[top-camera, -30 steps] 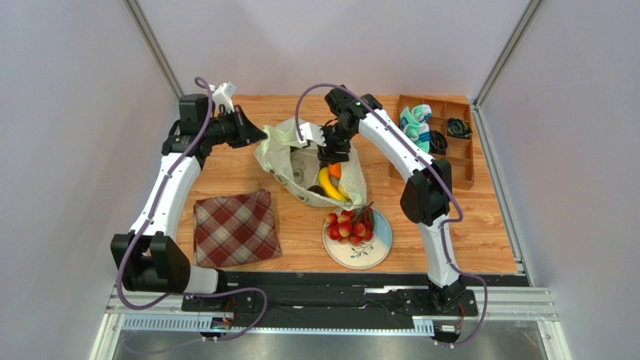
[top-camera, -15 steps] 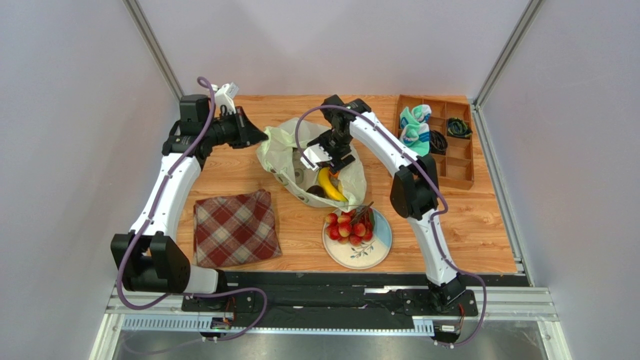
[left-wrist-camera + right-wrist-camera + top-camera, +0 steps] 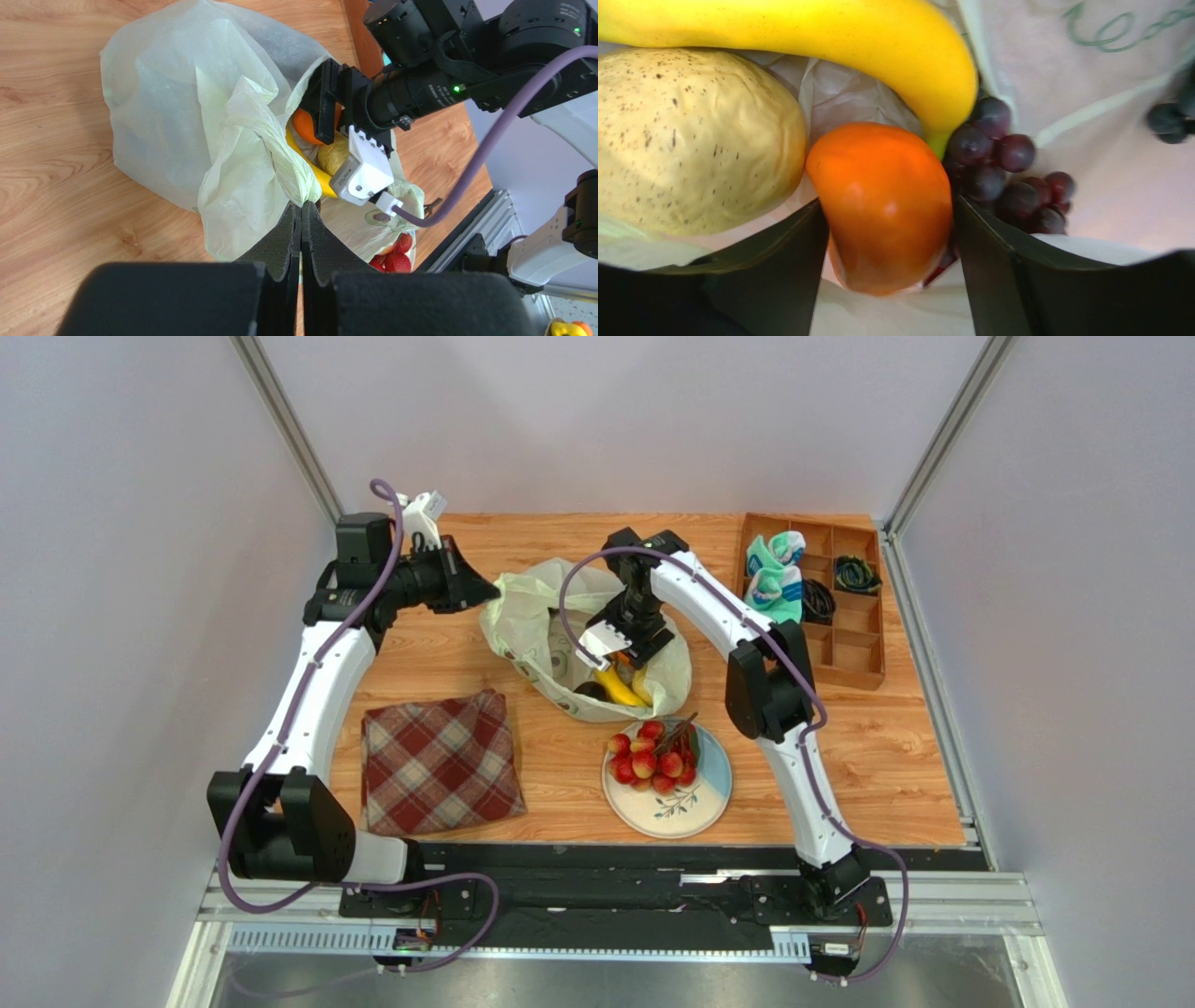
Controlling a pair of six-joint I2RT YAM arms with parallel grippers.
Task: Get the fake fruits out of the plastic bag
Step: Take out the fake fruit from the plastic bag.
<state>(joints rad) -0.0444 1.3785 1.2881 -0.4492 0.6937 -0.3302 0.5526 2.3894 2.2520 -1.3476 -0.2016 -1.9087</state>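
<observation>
Carefully now: centring before squeezing

Deep in the plastic bag, the right pincer is straddling the orange; whether its jaws are pressing it, I cannot tell. The left pincer is clenching the bag's rim. Best is squeezing gently, centred, sparing the pear beside one jaw and the dark grapes beside the other.

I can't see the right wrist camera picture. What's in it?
An orange sits between the two black fingers of the right gripper, inside the plastic bag. In the picture, a pear lies left, a banana above, dark grapes right.
</observation>
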